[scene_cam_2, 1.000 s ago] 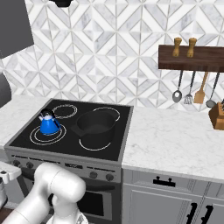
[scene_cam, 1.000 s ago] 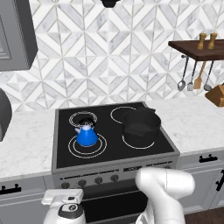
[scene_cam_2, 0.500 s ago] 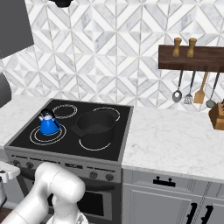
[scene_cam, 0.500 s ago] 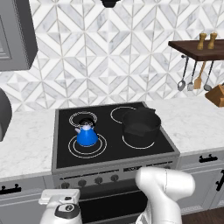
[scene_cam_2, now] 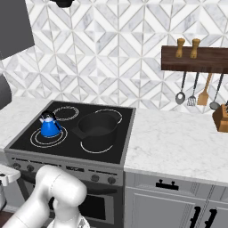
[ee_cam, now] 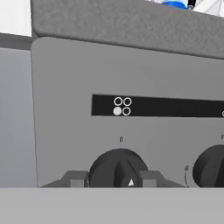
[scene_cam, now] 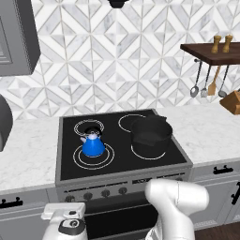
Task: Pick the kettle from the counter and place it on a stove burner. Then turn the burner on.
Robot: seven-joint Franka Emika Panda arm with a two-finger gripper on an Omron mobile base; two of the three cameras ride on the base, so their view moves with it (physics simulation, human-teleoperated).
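Kettle first: in the left base view the small bright-blue conical kettle (scene_cam: pixel 93 145), with its pale lid and dark top handle, is sitting upright inside the large double white ring of the front-left stove burner (scene_cam: pixel 80 160) on the black glass cooktop of the grey steel stove (scene_cam: pixel 167 160). A larger black pot (scene_cam: pixel 151 136) is standing on the right side of the glass, well apart from the kettle; its inside is showing only as dark and nothing can be made out in it. White grey-veined marble counter (scene_cam: pixel 28 154) is flanking the stove. The white arm is rising at the lower right and bending down to the lower left, where the hand is being cut off by the bottom edge.

From the right base view the kettle (scene_cam_2: pixel 50 126) is standing on the same ring (scene_cam_2: pixel 38 141), near the left front corner of the cooktop (scene_cam_2: pixel 120 147), with the pot (scene_cam_2: pixel 96 129) beside it and the counter (scene_cam_2: pixel 178 147) stretching to the right. The arm's elbow is bulging at the lower left.

Through the hand view the end effector (ee_cam: pixel 113 178) is pressing close to the stove's grey front panel (ee_cam: pixel 65 87), its two grey fingertips (ee_cam: pixel 75 179) sitting narrowly on either side of a round black knob (ee_cam: pixel 117 168). A second knob (ee_cam: pixel 211 167) is being cut off at the right edge.
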